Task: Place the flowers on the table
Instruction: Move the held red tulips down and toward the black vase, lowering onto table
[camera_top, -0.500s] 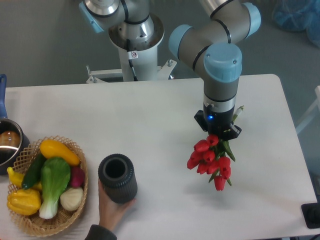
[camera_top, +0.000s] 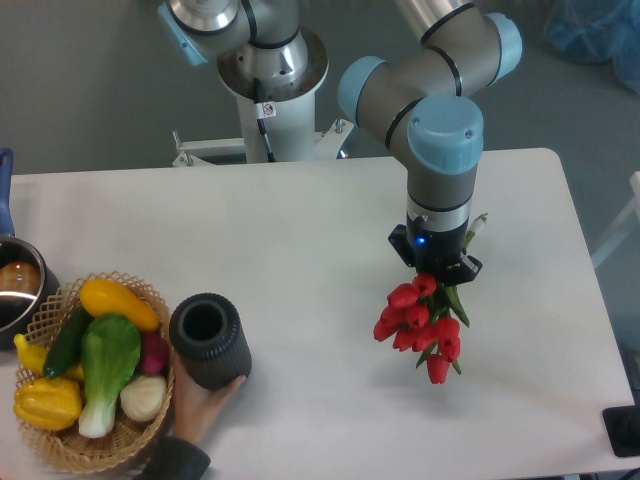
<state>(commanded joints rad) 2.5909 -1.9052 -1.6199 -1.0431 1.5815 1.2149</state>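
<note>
My gripper clenches the flowers by their stems, red heads hanging low over the right half of the table. The bunch looks light, limp and easily bruised; I judge the stems the only safe hold. Nearby, a person's hand steadies the dark vase beside a vegetable basket.

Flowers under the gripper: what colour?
Red blooms, green stems: flowers, clearest in the fixed camera view.

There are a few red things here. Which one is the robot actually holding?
The bunch of red tulips with green stems, hanging from the end effector over the white table. The red radish sits in the wicker basket.
</note>
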